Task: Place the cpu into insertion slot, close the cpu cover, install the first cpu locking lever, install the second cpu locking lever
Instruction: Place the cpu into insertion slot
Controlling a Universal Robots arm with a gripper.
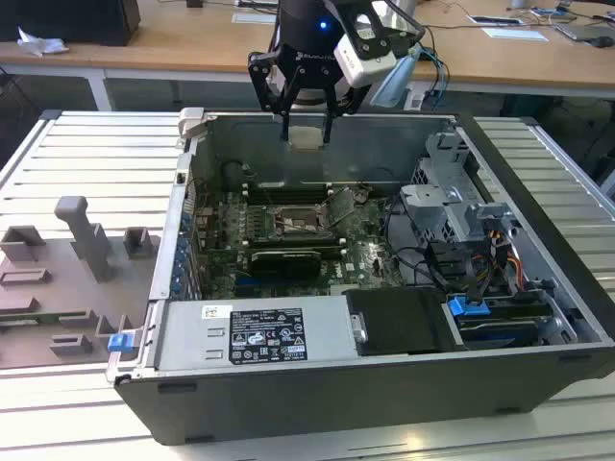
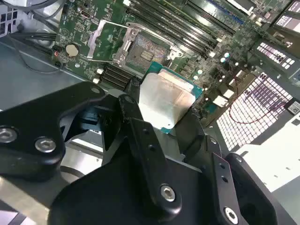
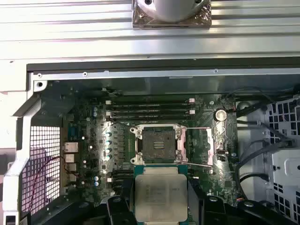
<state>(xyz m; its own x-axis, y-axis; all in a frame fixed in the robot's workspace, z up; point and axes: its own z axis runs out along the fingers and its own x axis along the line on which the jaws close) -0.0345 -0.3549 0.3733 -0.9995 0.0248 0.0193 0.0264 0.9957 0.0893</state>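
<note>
A ribbed aluminium table [image 1: 86, 163] carries an open grey computer case [image 1: 384, 384], its green circuit board lying flat inside. Above the case's far wall hangs the black gripper [image 1: 306, 133], fingers clamped on opposite edges of the cpu [image 1: 306, 142], a flat square chip with a dull silver lid and a green rim. In the first wrist view its lid faces up and its edges run square with the insertion slot [image 3: 158, 144], which sits bare and dark, well below. The thin silver cpu cover [image 3: 211, 145] stands swung open beside it.
</note>
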